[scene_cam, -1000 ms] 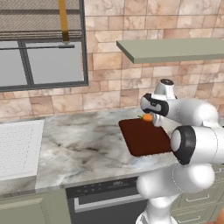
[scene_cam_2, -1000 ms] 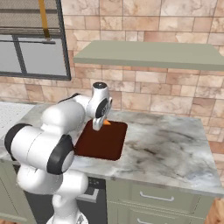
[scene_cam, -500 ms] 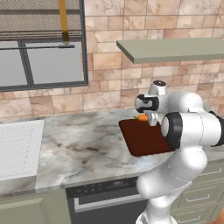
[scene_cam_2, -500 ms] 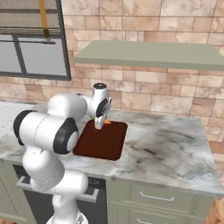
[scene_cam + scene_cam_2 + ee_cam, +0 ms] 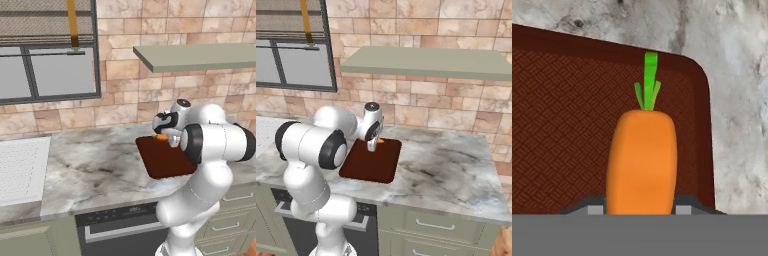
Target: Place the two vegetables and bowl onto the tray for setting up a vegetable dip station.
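The fingers (image 5: 594,206) barely poke up at the bottom of the hand view, one on each side of the carrot (image 5: 643,160), and they stand partly closed with the carrot pinched between them. From where the hand looks, the fat orange body rises straight up out of the gap between the two tips, filling it, and its green stem end points away from the hand toward the far rim of the tray (image 5: 562,110). Under the carrot lies the tray's dark reddish-brown floor with its fine cross-hatched pattern; one rounded corner shows beyond the stem, and past that the marbled counter (image 5: 737,100). Whether the carrot touches the tray floor or hangs just above it I cannot tell. From the left of the base, the gripper (image 5: 165,136) hangs over the back edge of the tray (image 5: 162,160), with a small orange bit of the carrot (image 5: 161,136) sticking out to the left. From the right, the gripper (image 5: 374,145) points down over the far end of the tray (image 5: 371,162), and the carrot (image 5: 380,141) shows as a small orange spot just beside the fingers. The tray sits on the counter (image 5: 456,165) in front of the brick wall, under a pale green shelf (image 5: 426,62).
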